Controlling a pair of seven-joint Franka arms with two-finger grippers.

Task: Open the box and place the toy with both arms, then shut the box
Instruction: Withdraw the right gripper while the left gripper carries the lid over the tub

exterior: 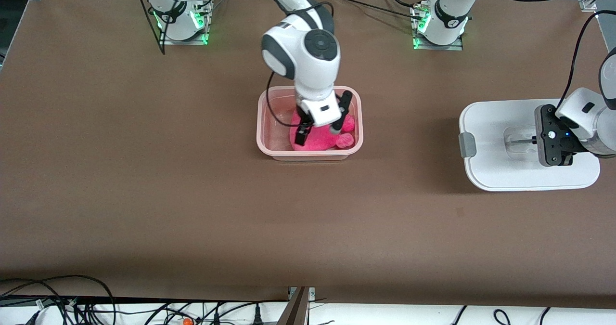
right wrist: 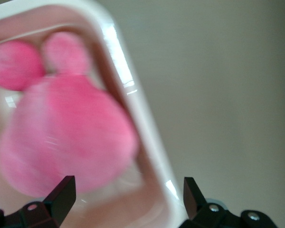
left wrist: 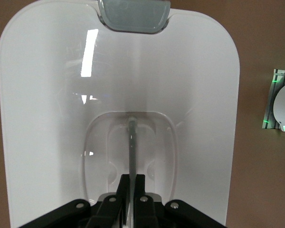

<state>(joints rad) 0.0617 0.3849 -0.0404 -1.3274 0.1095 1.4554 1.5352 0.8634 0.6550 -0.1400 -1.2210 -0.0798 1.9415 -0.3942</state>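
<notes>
The pinkish tub (exterior: 262,123) stands open mid-table. The pink toy (exterior: 315,141) lies inside it, at the end nearer the white lid. My right gripper (exterior: 318,131) is open and empty just over the toy. In the right wrist view the toy (right wrist: 66,137) fills the tub (right wrist: 133,95) below the spread fingers of my right gripper (right wrist: 128,185). The white lid (exterior: 495,127) is held in the air toward the left arm's end of the table. My left gripper (exterior: 535,141) is shut on the lid's clear centre handle (left wrist: 132,142), also seen in the left wrist view (left wrist: 132,178).
One grey clip (exterior: 467,144) shows on the lid's edge toward the tub, also in the left wrist view (left wrist: 133,16). The arm bases (exterior: 440,21) stand along the table's edge farthest from the front camera. Cables (exterior: 72,305) hang at the near edge.
</notes>
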